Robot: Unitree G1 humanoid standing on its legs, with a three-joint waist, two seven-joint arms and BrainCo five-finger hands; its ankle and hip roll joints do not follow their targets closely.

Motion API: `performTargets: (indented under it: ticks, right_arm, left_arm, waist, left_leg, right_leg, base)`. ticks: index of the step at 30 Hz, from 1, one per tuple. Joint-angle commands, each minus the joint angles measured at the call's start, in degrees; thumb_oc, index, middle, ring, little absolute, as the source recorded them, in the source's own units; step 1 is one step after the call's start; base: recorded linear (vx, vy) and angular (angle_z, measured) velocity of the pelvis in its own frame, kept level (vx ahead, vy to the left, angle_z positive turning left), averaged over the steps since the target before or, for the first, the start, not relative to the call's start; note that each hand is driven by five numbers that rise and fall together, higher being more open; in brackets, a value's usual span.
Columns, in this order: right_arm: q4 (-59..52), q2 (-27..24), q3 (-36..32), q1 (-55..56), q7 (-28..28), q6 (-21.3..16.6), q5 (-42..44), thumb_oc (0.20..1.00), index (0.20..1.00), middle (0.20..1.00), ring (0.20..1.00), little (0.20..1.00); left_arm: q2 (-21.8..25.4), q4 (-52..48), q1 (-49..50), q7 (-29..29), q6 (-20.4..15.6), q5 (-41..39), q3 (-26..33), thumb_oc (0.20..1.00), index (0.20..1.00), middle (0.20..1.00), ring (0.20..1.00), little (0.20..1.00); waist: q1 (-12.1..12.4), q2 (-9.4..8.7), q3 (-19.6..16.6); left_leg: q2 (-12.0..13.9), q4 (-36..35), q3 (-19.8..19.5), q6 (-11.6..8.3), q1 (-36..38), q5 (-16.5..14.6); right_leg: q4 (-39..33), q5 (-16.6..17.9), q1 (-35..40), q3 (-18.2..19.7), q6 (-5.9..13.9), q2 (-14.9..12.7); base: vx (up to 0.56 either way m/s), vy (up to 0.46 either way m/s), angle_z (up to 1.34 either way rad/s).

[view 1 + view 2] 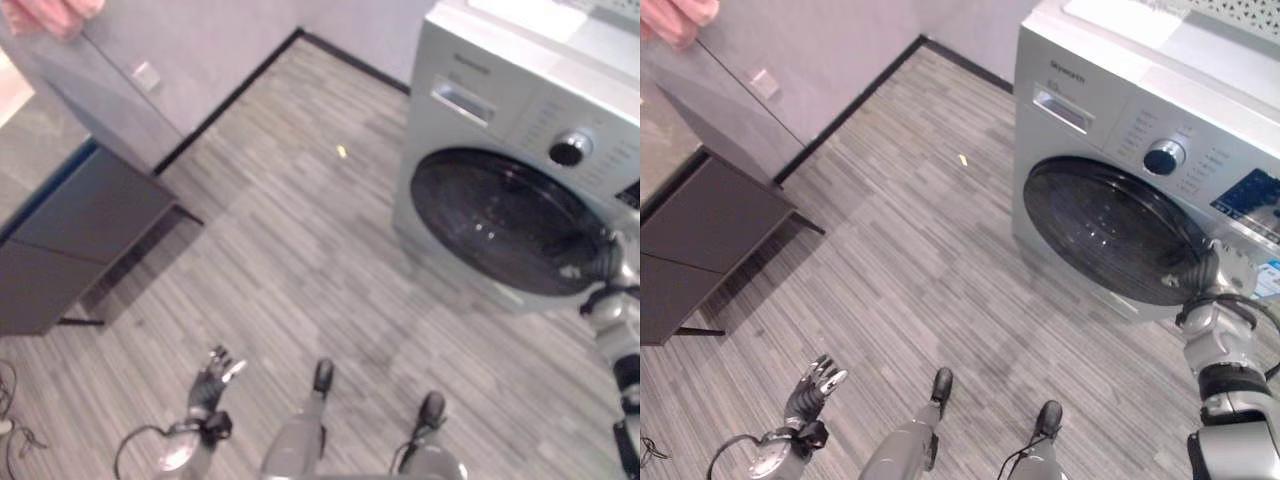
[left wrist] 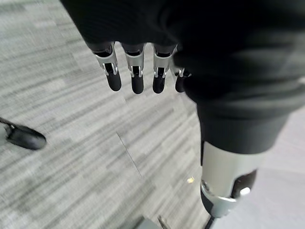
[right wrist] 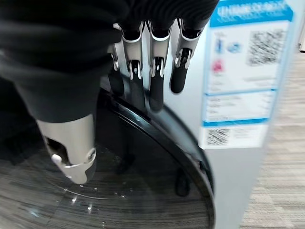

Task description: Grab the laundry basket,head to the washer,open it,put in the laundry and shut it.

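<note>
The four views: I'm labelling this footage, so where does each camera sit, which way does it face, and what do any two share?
Left eye view: on the head, looking down at the floor and washer; left hand low.
Right eye view: beside it, same scene; right hand at the door rim.
Left wrist view: along the left hand, straight fingers above floor.
Right wrist view: along the right hand, fingers at the door rim.
Shared: both eyes and the right wrist show the washer door.
</note>
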Motion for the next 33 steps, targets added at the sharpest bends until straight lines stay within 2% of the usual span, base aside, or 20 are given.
performTargets:
  ticks: [1,6,7,8,10,12,16,17,22,23,30,32,33]
  right_arm:
    - [3.7,-3.5,1.7,-6.2,-4.8,-1.0,5.4,1.0,1.0,1.0,1.0,1.0]
    - [16.9,-0.2,8.1,-14.2,-2.8,-4.2,13.1,1.0,1.0,1.0,1.0,1.0]
    - [17.4,5.1,11.3,-16.4,-1.7,-5.9,16.0,1.0,1.0,1.0,1.0,1.0]
    - [17.4,5.1,11.3,-16.4,-1.7,-5.9,16.0,1.0,1.0,1.0,1.0,1.0]
    - [14.8,10.2,13.5,-15.8,-0.9,-6.9,16.4,1.0,1.0,1.0,1.0,1.0]
    - [5.1,18.9,16.4,-11.6,0.9,-8.9,15.9,1.0,1.0,1.0,1.0,1.0]
    - [0.5,21.9,18.5,-9.6,2.8,-10.2,15.2,1.0,1.0,1.0,1.0,1.0]
    - [-3.7,24.8,21.0,-9.2,4.7,-11.3,15.0,1.0,1.0,1.0,1.0,1.0]
    - [-10.8,28.5,24.2,-8.9,6.9,-12.6,15.5,1.0,1.0,1.0,1.0,1.0]
    - [-15.0,31.0,26.0,-7.7,8.6,-13.2,17.2,1.0,1.0,1.0,1.0,1.0]
    - [-14.4,33.2,27.5,-4.0,10.4,-12.4,16.7,1.0,1.0,1.0,1.0,1.0]
    - [-13.5,33.2,26.7,-1.9,10.4,-12.0,16.4,1.0,1.0,1.0,1.0,1.0]
    - [-12.0,32.6,24.8,1.3,10.4,-11.7,16.5,1.0,1.0,1.0,1.0,1.0]
  left_arm:
    - [1.8,-2.6,-1.9,1.4,-3.7,-2.1,-0.3,1.0,1.0,1.0,1.0,1.0]
    - [1.9,-2.9,-2.9,1.4,-4.3,-2.8,-2.6,1.0,1.0,1.0,1.0,1.0]
    - [1.9,-3.0,-3.9,1.7,-4.4,-3.1,-3.7,1.0,1.0,1.0,1.0,1.0]
    - [1.9,-3.0,-3.9,1.7,-4.4,-3.1,-3.6,1.0,1.0,1.0,1.0,1.0]
    - [1.6,-3.0,-4.9,2.3,-4.6,-3.3,-3.9,1.0,1.0,1.0,1.0,1.0]
    - [1.3,-3.4,-4.8,3.0,-4.6,-3.0,-3.0,1.0,1.0,1.0,1.0,1.0]
    - [1.3,-3.5,-4.4,3.0,-4.6,-2.6,-2.6,1.0,1.0,1.0,1.0,1.0]
    - [1.3,-3.1,-4.2,3.2,-4.7,-2.4,-1.9,1.0,1.0,1.0,1.0,1.0]
    - [1.0,-1.9,-4.4,4.2,-5.0,-1.8,-1.2,1.0,1.0,1.0,1.0,1.0]
    - [0.9,-1.1,-4.7,4.9,-4.8,-1.1,-1.2,1.0,1.0,1.0,1.0,1.0]
    - [1.7,-1.9,-4.1,5.0,-4.2,0.3,-1.9,1.0,1.0,1.0,1.0,1.0]
    - [2.9,-3.5,-4.0,4.8,-4.1,2.3,-2.5,1.0,1.0,1.0,1.0,1.0]
    - [7.4,-9.0,-4.3,3.2,-4.2,8.6,-4.6,1.0,1.0,1.0,1.0,1.0]
  waist:
    - [0.7,-2.41,-0.2]
    - [2.1,-1.53,0.1]
    - [2.3,-1.52,0.5]
    - [2.3,-1.53,0.5]
    - [2.3,-1.68,0.9]
    - [2.0,-2.4,1.1]
    - [1.9,-2.64,1.1]
    - [2.1,-2.89,1.0]
    - [2.3,-3.37,1.0]
    - [2.0,-3.82,0.9]
    - [2.0,-4.77,0.6]
    - [1.9,-5.01,0.4]
    - [1.4,-5.01,0.3]
  left_leg:
    - [1.4,0.6,2.5,-1.5,1.4,-3.9]
    - [1.2,0.6,2.7,-1.63,-0.2,-3.2]
    - [1.3,0.6,3.0,-1.61,-0.5,-2.8]
    - [1.3,0.6,3.0,-1.61,-0.5,-2.8]
    - [1.5,0.6,3.2,-1.58,-0.5,-2.6]
    - [1.7,0.6,3.0,-1.37,-0.3,-2.6]
    - [1.7,0.6,2.9,-1.31,-0.3,-2.7]
    - [1.7,0.6,2.9,-1.35,-0.4,-2.6]
    - [1.8,0.6,3.2,-1.41,-0.2,-2.6]
    - [1.9,0.6,3.4,-1.37,0.0,-2.5]
    - [2.4,0.6,3.7,-1.22,1.9,-3.0]
    - [2.5,0.6,3.8,-1.17,2.6,-3.3]
    - [2.7,0.6,4.2,-1.19,3.3,-3.7]
  right_leg:
    - [-0.1,-0.6,-3.9,3.7,2.4,-4.7]
    - [-0.1,-0.2,-5.7,4.5,2.51,-4.7]
    - [-0.1,-0.1,-6.3,5.1,2.4,-4.4]
    - [-0.1,-0.1,-6.3,5.1,2.4,-4.4]
    - [-0.1,-0.2,-6.3,5.3,2.19,-4.0]
    - [-0.1,-0.3,-6.2,5.7,1.86,-3.5]
    - [-0.1,-0.4,-6.1,5.6,1.78,-3.4]
    - [-0.1,-0.3,-6.3,5.6,1.78,-3.5]
    - [-0.1,-0.2,-6.3,5.9,1.72,-3.5]
    - [-0.1,-0.1,-5.9,5.7,1.66,-3.6]
    - [-0.1,-0.3,-3.8,5.2,1.67,-3.5]
    - [-0.1,-0.4,-3.2,5.0,1.78,-3.5]
    - [-0.1,-0.4,-2.6,4.8,1.94,-3.4]
  base:
    - [-0.03,-0.01,0.0]
    - [0.0,-0.001,-0.01]
    - [0.0,-0.014,-0.07]
    - [0.0,-0.024,-0.11]
    - [0.01,-0.04,-0.09]
    - [0.01,-0.059,-0.14]
    - [0.0,-0.02,-0.15]
    - [-0.02,-0.011,-0.21]
    - [-0.01,0.005,-0.15]
    - [0.0,0.013,-0.05]
    - [0.02,-0.005,0.07]
    - [0.02,0.015,0.18]
    - [0.05,0.057,0.36]
